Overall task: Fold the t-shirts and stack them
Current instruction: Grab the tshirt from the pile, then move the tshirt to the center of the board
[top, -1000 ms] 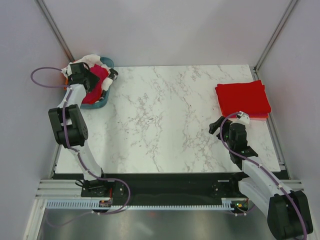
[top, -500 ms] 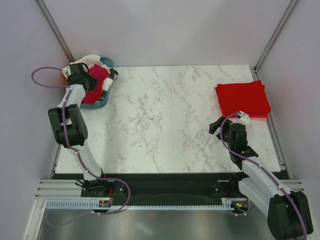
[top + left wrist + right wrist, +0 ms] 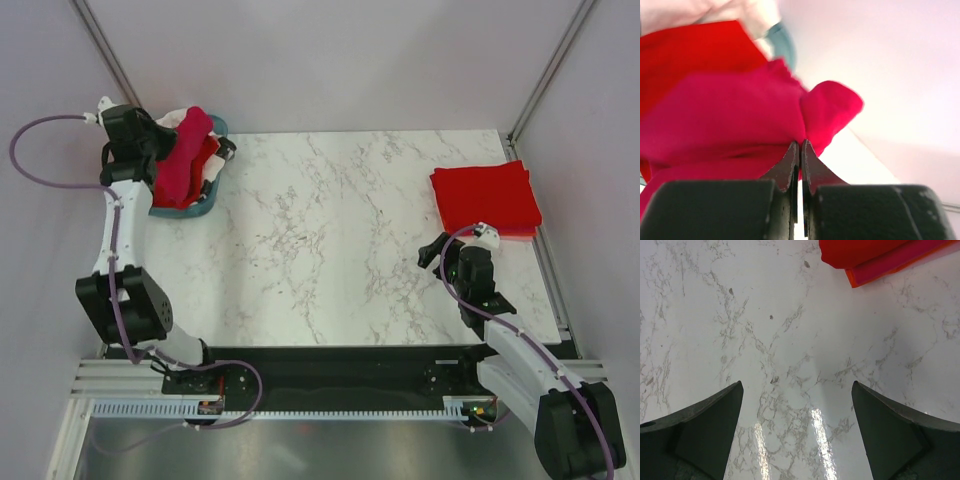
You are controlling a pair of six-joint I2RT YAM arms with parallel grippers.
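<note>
My left gripper [image 3: 163, 155] [image 3: 800, 146] is shut on a fold of a crimson-pink t-shirt [image 3: 184, 150] [image 3: 735, 115] and holds it raised above the teal basket [image 3: 201, 206] at the table's far left corner. A bright red t-shirt [image 3: 207, 160] [image 3: 690, 55] lies under it in the basket. Folded red t-shirts [image 3: 485, 197] [image 3: 860, 252] lie stacked at the far right, with a pink layer [image 3: 900, 261] showing at the stack's edge. My right gripper [image 3: 432, 252] [image 3: 797, 400] hangs open over bare marble just short of that stack, nothing between its fingers.
White cloth [image 3: 176, 119] [image 3: 745, 12] also sits in the basket, whose teal rim [image 3: 783, 46] shows behind the shirts. The marble table [image 3: 330, 240] is walled in at the back and on both sides. A purple cable [image 3: 40, 135] loops out to the left of the left arm.
My left gripper has closed on the crimson-pink t-shirt in the basket and lifted it up and to the left. The right arm has not moved.
</note>
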